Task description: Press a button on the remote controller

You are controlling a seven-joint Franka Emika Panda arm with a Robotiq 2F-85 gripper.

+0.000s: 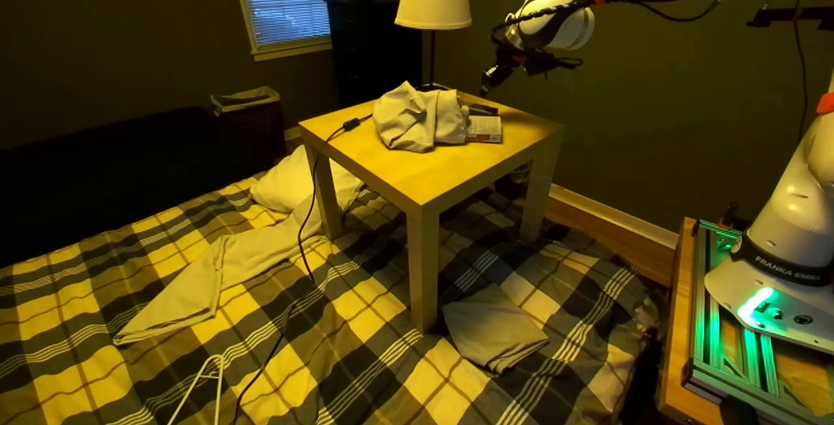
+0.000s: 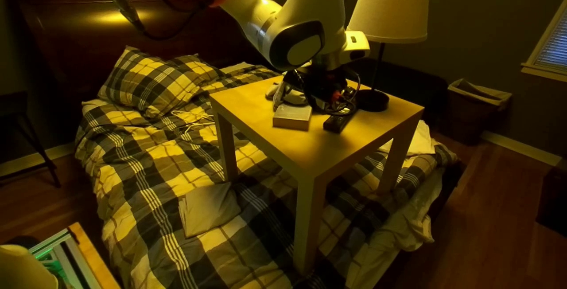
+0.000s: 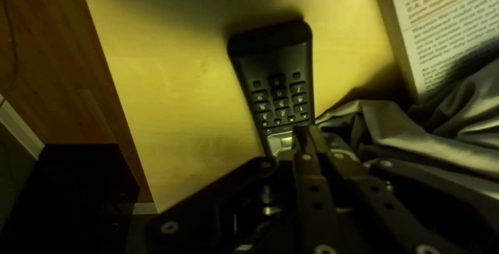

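A black remote controller (image 3: 278,67) with number keys and a silver pad lies on the light wooden table (image 3: 171,137), seen from above in the wrist view. It also shows in both exterior views, as a dark bar (image 1: 483,110) and as a black bar (image 2: 335,123). My gripper (image 3: 307,130) is shut with its fingertips together and nothing between them. In the wrist view the tips overlap the silver pad, and the fingers hide the remote's near end. My gripper is above the table's back part in an exterior view (image 1: 484,90). I cannot tell whether the tips touch the remote.
A grey cloth (image 1: 417,118) lies bunched beside the remote. A white box with print (image 2: 292,116) is close by. A lamp (image 2: 373,99) with a dark base stands behind the remote. A black cord (image 1: 352,124) crosses the table edge. The table stands on a plaid bed (image 1: 365,288).
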